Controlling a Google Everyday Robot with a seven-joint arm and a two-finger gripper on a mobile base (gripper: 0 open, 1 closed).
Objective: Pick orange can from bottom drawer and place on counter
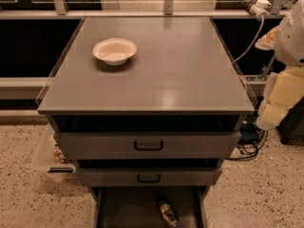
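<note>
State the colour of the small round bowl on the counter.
Small round bowl: white, camera view. Gripper in view; pale arm at right edge.

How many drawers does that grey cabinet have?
3: upper drawer and middle drawer, handled, under the counter; bottom drawer open below, holding the orange can. Gripper hangs right of the counter.

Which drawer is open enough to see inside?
The bottom drawer: its floor shows, holding the orange can; the two upper drawers show only handled fronts. The gripper hangs right of the counter.
</note>
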